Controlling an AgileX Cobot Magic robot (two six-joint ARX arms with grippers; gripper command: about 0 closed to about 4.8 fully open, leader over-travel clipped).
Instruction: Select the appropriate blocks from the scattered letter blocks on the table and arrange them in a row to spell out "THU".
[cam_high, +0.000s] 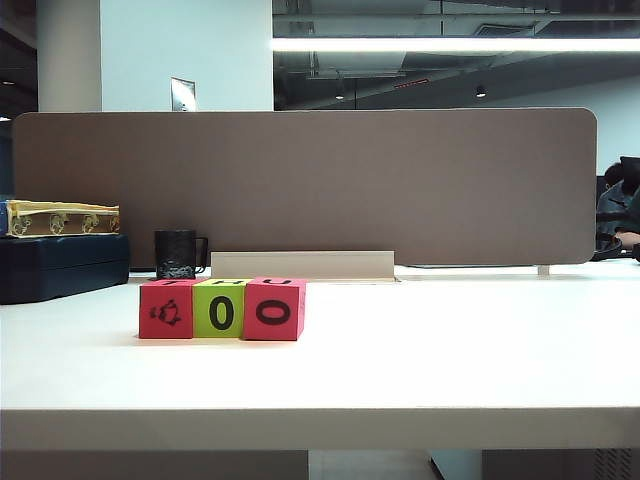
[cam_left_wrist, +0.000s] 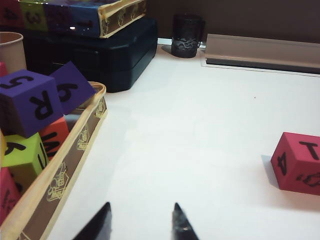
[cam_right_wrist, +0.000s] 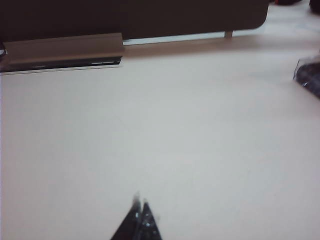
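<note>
Table (cam_high: 420, 370) front edge nearest. Three letter blocks (cam_high: 221, 308) in one touching row, left of centre: two pinkish-red outside, one lime-green between. Left gripper (cam_left_wrist: 141, 222): narrow gap, holding nothing, over bare table. Right gripper (cam_right_wrist: 141, 218): tips together, empty, above bare tabletop.

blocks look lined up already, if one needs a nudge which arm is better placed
Probably left. The left gripper is open, with the red T block on the table in its view. The right gripper is shut and sees no blocks.
</note>
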